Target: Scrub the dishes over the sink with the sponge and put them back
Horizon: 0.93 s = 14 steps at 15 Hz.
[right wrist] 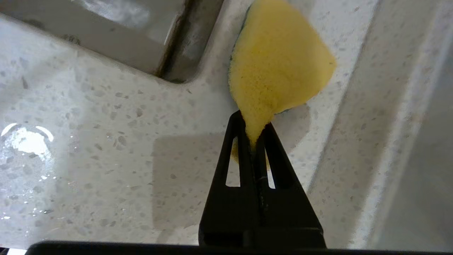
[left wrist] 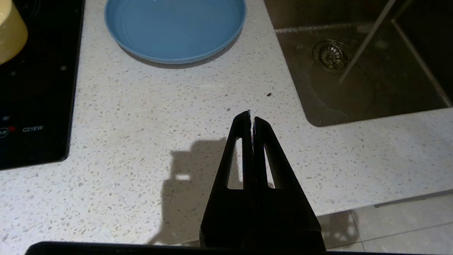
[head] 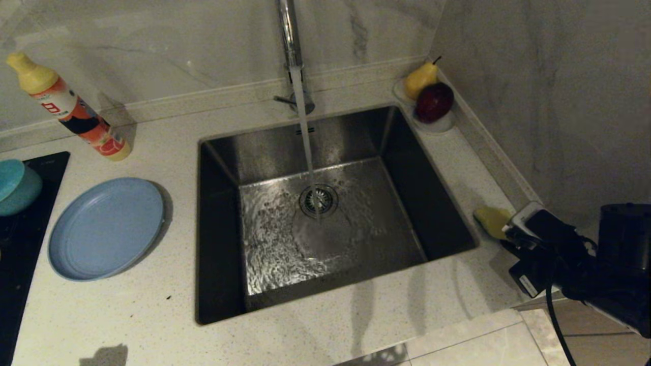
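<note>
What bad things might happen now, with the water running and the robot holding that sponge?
1. The right gripper pinches only one tip of the sponge, so it might slip out during scrubbing.
2. Water from the tap pours into the sink; a plate held under it may splash the counter.
3. The left gripper is shut and empty; a wet plate could slide.

Dim head view; hard shadows on countertop (left wrist: pixel 141 141); sponge (right wrist: pixel 279 67) blurred.
</note>
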{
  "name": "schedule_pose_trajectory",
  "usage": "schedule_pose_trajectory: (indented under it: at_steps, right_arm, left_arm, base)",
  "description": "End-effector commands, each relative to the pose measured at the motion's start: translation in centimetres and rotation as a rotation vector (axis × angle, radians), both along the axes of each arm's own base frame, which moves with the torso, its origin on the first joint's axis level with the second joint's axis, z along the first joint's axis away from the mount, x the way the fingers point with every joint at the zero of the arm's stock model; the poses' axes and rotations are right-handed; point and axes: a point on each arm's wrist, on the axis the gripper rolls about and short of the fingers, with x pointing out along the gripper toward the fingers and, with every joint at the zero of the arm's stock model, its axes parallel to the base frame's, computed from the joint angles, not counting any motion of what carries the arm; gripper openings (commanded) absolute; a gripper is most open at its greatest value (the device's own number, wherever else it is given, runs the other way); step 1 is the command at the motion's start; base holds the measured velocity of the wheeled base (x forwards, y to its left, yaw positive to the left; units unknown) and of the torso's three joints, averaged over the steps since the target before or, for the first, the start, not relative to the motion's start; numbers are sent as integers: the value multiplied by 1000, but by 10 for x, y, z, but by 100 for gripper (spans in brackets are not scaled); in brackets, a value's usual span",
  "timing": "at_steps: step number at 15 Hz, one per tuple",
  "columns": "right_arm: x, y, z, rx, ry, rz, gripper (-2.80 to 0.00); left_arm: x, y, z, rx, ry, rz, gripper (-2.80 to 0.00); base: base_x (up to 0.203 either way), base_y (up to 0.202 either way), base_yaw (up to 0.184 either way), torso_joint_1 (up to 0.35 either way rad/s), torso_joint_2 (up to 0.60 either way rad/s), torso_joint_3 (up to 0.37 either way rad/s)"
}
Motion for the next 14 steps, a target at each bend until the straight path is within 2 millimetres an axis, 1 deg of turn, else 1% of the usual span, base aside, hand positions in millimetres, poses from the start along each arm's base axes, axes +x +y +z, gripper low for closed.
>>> schedule_pose_trajectory:
  at_steps: [1, 6, 14]
  right_arm:
    - [3, 0, -2, -4, 5, -2, -280]
    - [9, 2, 0, 7, -19, -2, -280]
    - [11, 4, -2, 7, -12, 3, -280]
  left_arm:
    - [3, 0, -11, 0, 41, -1, -280]
    - [3, 0, -11, 0, 41, 1, -280]
    - [3, 0, -11, 0, 41, 1, -280]
  base:
    - [0, 0, 0, 0, 0, 0]
    - [0, 0, 0, 0, 0, 0]
    - [0, 0, 0, 0, 0, 0]
